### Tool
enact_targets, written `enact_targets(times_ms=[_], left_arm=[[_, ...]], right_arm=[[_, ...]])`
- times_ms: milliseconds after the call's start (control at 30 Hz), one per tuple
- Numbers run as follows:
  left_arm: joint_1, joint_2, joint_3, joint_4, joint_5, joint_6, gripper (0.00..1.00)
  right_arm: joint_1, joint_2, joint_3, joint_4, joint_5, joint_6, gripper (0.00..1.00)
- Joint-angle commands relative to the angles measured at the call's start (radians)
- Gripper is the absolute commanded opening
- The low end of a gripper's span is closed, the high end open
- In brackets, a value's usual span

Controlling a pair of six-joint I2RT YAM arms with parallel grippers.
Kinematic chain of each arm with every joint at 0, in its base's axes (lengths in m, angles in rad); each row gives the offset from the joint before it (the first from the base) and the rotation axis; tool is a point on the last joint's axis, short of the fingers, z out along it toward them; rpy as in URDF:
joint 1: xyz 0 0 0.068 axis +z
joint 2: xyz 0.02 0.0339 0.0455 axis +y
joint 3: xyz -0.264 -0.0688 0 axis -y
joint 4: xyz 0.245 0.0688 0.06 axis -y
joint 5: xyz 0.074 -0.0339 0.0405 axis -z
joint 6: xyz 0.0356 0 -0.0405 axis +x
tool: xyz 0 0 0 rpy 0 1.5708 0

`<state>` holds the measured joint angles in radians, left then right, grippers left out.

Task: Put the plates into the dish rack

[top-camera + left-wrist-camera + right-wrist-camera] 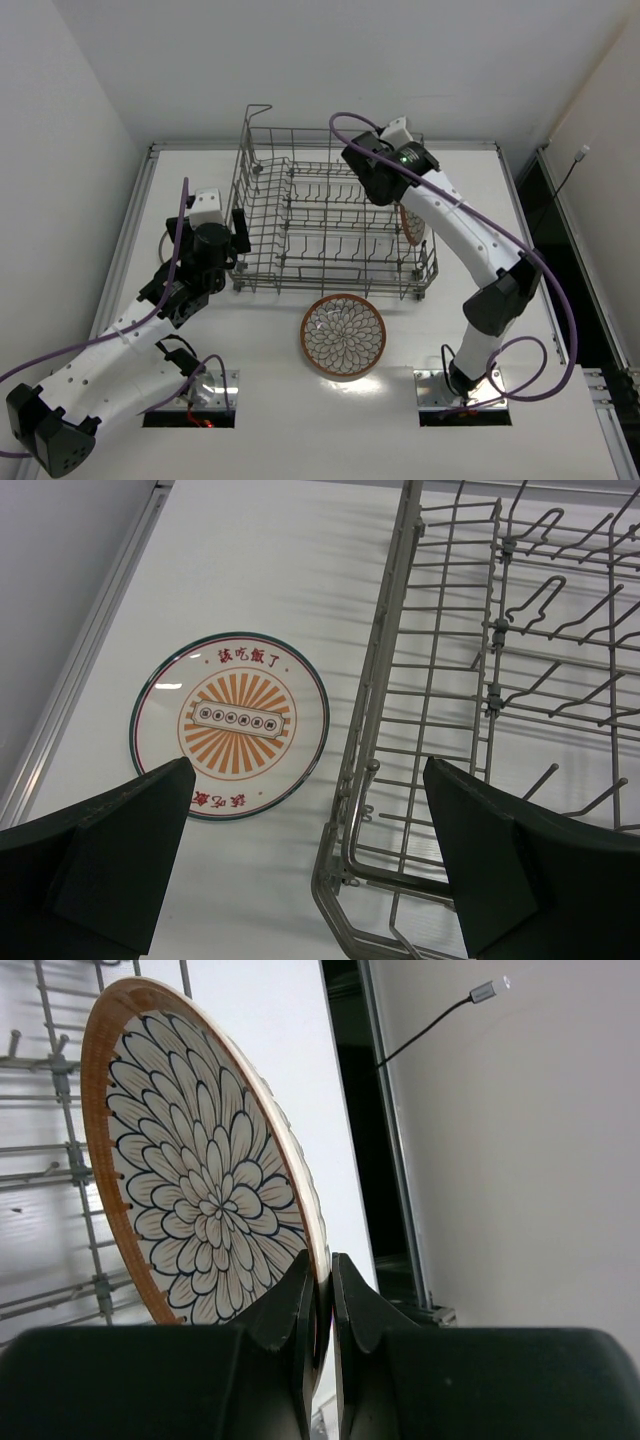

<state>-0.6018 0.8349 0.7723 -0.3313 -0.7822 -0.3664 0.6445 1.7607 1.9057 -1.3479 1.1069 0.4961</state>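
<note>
The grey wire dish rack [330, 225] stands at the table's middle back. My right gripper [322, 1270] is shut on the rim of a brown-rimmed petal plate [195, 1160], holding it on edge at the rack's right end [60, 1110]; this plate shows in the top view [413, 225] too. A second brown-rimmed plate [343, 336] lies flat in front of the rack. My left gripper [308, 780] is open and empty above the rack's left corner [350, 880]. The white orange-sunburst plate [228, 725] lies flat left of the rack; my left arm hides it in the top view.
Raised rails run along the table's left edge [90, 650] and right edge [520, 210]. A dark gap [365, 1110] and a thin cable with a plug [490, 988] are by the right wall. The rack's tall corner loop [258, 110] stands at its back left.
</note>
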Motion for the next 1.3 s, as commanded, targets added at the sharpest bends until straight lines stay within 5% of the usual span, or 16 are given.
enact_targets(times_ms=[0,1033,1133,1167,1267], left_arm=[[-0.006,-0.013,0.002,0.011,-0.014,0.009,1.0],[-0.006,-0.04,-0.007,0.02,-0.003,0.018,1.0],[-0.006,-0.04,-0.007,0.02,-0.003,0.018,1.0],[-0.006,-0.04,-0.007,0.02,-0.003,0.018,1.0],[-0.006,-0.04,-0.007,0.02,-0.012,0.018,1.0]], right_arm=[[-0.005,0.028,0.009,-0.059,0.116,-0.018,0.0],[-0.005,0.085,-0.332,0.056,-0.076,0.099,0.02],[-0.005,0.085,-0.344,0.056,-0.088,0.099,0.16],[-0.005,0.085,-0.344,0.056,-0.088,0.099,0.39],[-0.005,0.065,-0.33,0.035,-0.099,0.108,0.63]])
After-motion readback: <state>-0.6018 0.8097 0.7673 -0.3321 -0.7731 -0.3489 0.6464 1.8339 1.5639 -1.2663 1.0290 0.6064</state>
